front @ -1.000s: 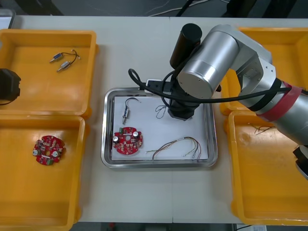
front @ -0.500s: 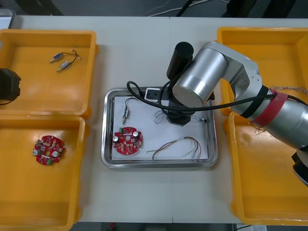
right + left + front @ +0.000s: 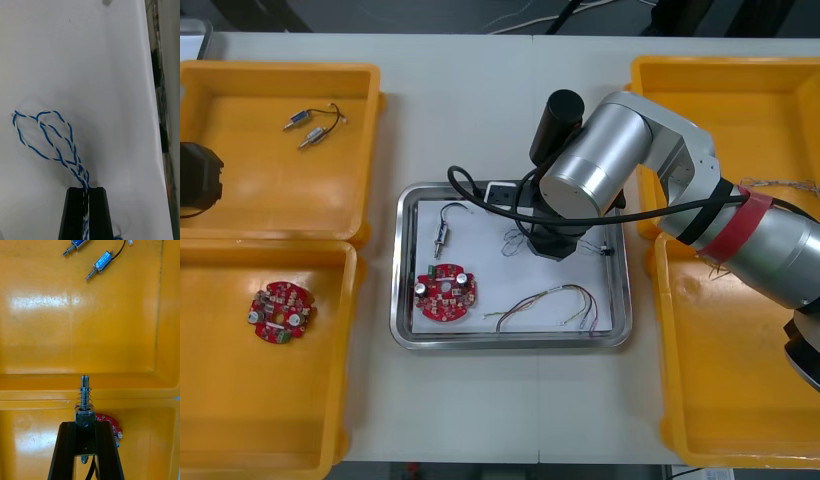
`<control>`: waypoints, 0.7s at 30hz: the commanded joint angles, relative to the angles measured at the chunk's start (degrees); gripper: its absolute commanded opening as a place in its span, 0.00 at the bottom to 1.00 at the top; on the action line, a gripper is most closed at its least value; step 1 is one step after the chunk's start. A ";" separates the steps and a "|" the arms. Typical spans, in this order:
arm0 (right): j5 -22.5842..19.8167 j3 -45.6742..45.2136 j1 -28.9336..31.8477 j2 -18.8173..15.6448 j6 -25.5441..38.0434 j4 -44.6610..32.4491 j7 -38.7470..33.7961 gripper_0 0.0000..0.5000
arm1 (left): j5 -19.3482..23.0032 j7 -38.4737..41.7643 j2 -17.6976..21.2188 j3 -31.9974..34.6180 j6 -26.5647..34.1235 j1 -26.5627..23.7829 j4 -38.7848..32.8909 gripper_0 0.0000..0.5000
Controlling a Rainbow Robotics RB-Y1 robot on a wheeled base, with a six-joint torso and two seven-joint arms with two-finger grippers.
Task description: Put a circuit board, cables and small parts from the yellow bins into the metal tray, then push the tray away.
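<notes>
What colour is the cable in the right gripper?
Twisted blue and white cable, pinched in the right gripper; clearest in the right wrist view.

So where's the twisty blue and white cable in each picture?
Front view: the blue and white cable lies on the metal tray's white floor, beside the right arm.
Right wrist view: its loops fan out from the right gripper, which pinches it.
Left wrist view: looks elsewhere, at a yellow bin, the left gripper holding a small metal part.
Shared landmark: the tray's white floor under the cable.
</notes>
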 commanded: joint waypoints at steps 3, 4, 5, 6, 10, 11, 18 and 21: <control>-0.46 -1.03 -0.06 1.10 -0.29 -0.72 2.45 1.00 | 0.44 -5.81 2.03 -0.17 0.36 0.93 -2.40 0.00; -0.64 -1.30 -0.06 1.10 -0.20 -0.72 2.54 1.00 | 0.44 -5.81 2.03 -0.17 0.36 0.93 -2.40 0.00; -1.08 -2.00 -0.06 1.10 0.15 -0.72 2.71 1.00 | 0.44 -5.81 2.03 -0.25 0.36 0.93 -2.40 0.00; -1.25 -2.44 -0.06 1.10 0.41 -0.90 2.80 1.00 | 0.44 -5.81 2.03 -0.17 0.36 1.01 -2.40 0.00; -1.52 -4.55 -0.06 1.19 3.23 -2.39 3.07 1.00 | 0.44 -5.64 2.03 -0.17 0.36 1.01 -2.31 0.00; -1.60 -5.25 -0.06 1.10 4.37 -3.10 3.07 1.00 | 0.44 -5.55 2.03 -0.17 0.36 1.01 -2.40 0.00; -1.52 -9.91 -0.06 1.10 11.66 -7.75 3.07 1.00 | 0.62 -4.58 1.94 -0.25 0.36 0.93 -2.40 0.00; -1.16 -11.93 -0.06 1.10 13.86 -9.60 3.07 1.00 | 1.14 -3.97 2.03 -0.25 0.36 0.93 -2.40 0.00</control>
